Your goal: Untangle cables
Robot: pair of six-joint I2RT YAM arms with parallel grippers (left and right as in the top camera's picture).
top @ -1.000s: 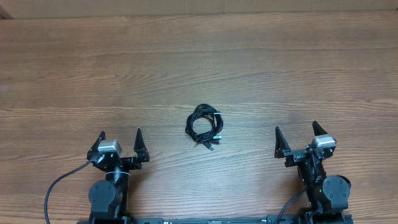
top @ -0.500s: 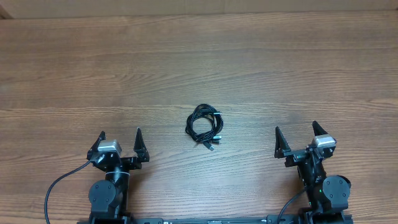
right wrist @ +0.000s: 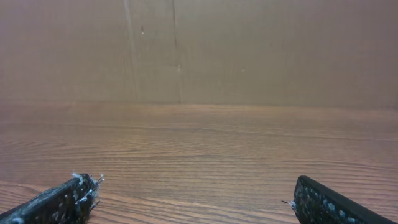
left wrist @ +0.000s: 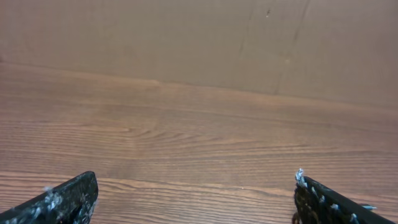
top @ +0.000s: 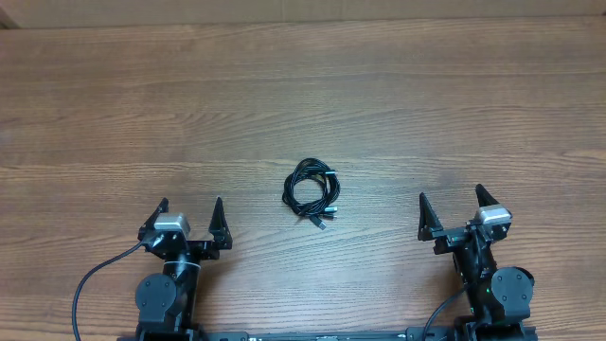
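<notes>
Table: the broad brown wood-grain table fills the overhead view. It is flat and matte, with the grain running side to side. A bare, even surface suits the job, I judge, since loose cord can be dragged and spread across it.
Back panel: a plain tan, cardboard-like upright panel closes the far edge in both wrist views and shows faint vertical seams.
Left gripper: the black two-finger left gripper sits at the near edge, left of centre, with its jaws spread wide and holding nothing. Its fingers look rough and knobbly, flecked with pale fibre. Held well above the table and pointing across it, it reads as a ready pose.
Right gripper: the black two-finger right gripper mirrors it at the near right. It is likewise spread wide and empty, with the same pointed, textured fingers.
Cables: the thin black flexible cables lie in one small round coil at mid-table, between the two grippers and well apart from both. Several glossy loops overlap, but how they cross is too small to tell. Only the left wrist view shows a bit of them, at lower right behind the finger. The central spot lets either arm reach in, I judge, and no untangling looks begun.
Plug ends: small plug ends stick out on the coil's near side. Being stiffer than cord, they are probably the easiest place to pinch.
</notes>
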